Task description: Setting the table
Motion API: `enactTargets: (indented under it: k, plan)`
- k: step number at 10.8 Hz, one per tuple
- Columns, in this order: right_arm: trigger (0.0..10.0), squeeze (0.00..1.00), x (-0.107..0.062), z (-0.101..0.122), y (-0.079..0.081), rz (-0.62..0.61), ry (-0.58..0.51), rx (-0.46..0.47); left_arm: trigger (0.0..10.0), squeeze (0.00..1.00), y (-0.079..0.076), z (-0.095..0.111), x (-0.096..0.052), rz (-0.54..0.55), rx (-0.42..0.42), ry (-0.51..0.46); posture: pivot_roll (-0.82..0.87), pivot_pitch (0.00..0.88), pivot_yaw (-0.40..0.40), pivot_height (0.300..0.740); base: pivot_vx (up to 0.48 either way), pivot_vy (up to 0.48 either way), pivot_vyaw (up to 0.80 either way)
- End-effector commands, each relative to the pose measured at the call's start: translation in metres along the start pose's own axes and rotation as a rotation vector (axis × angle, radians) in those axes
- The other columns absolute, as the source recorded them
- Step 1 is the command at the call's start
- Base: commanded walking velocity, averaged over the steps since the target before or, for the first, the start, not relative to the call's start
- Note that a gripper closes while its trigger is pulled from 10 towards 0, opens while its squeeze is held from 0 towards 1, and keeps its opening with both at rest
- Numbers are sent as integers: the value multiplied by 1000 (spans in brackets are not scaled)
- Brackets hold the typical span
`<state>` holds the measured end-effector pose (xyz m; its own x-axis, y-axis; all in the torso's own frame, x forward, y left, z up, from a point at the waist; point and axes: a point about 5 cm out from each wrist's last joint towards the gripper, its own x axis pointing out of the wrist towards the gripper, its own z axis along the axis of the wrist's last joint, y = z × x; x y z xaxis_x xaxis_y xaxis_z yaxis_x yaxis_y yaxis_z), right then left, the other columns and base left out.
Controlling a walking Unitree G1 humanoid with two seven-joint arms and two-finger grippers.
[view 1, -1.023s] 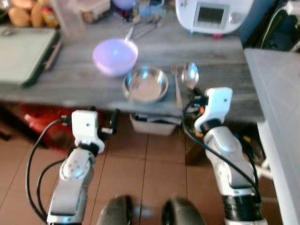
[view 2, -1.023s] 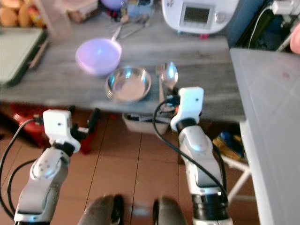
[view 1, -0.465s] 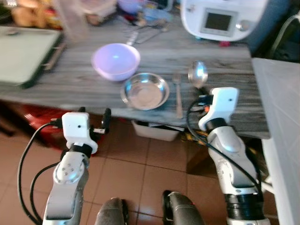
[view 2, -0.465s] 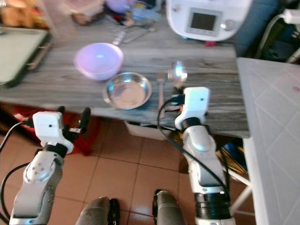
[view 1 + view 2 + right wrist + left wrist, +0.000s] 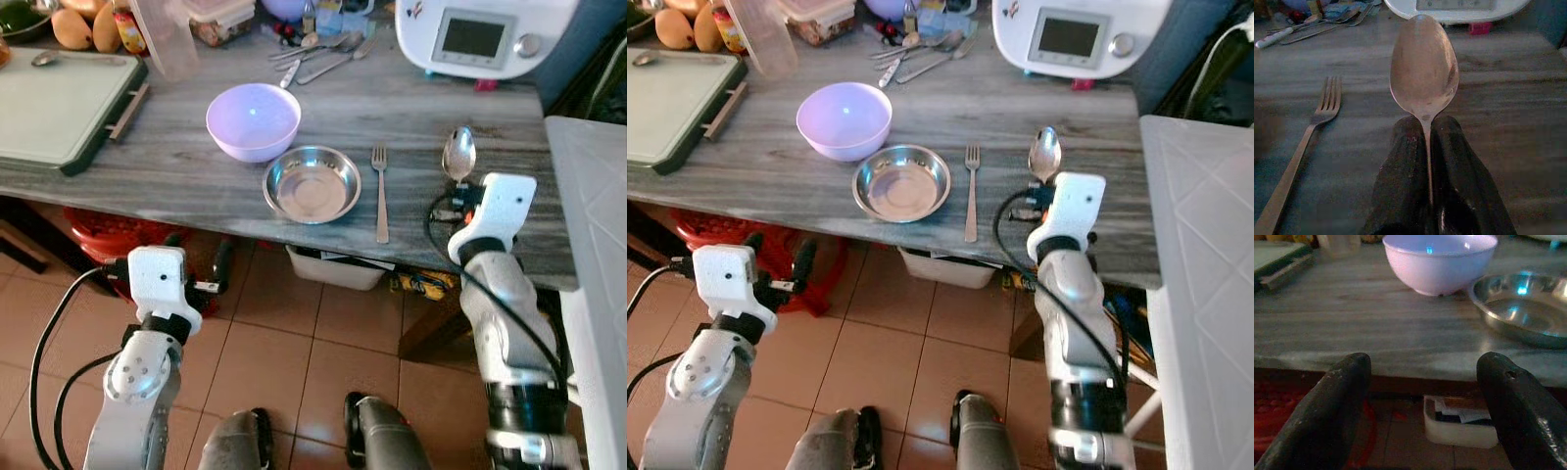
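On the grey wooden table (image 5: 176, 166) there is one lilac bowl (image 5: 253, 120), one steel dish (image 5: 312, 183), one fork (image 5: 380, 191) and, on the cutting board, one spoon (image 5: 458, 154); my right gripper holds another. One green cutting board (image 5: 54, 106) lies at the left. One white appliance (image 5: 485, 34) stands at the back (beside it a loose pile of cutlery (image 5: 318, 54), too tangled to count).
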<state>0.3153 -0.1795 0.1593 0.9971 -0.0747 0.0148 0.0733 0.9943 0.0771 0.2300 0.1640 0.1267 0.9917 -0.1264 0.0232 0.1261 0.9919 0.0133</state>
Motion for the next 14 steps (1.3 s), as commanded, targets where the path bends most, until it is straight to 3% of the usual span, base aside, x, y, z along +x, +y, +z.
enactTargets:
  k: [1, 7, 11, 14]
  plan:
    - [10000, 0, 4, -2, -1, -5, 34, 23, 10000, 0, 3, -1, -5, -2, 12, 22, 10, 267, 46, 740, 0, 0, 0]
    - [10000, 0, 8, -13, 21, 21, 123, 203, 10000, 0, 0, 3, -7, -21, 4, 37, 30, 290, 52, 740, 0, 0, 0]
    - [10000, 0, 12, -13, 19, 7, 139, 211, 10000, 0, -4, 2, -5, -30, -5, 44, 20, 296, 47, 740, 0, 0, 0]
    - [10000, 0, 15, -16, 27, 15, 153, 232, 10000, 0, -3, 2, -6, -32, -3, 47, 26, 296, 47, 740, 0, 0, 0]
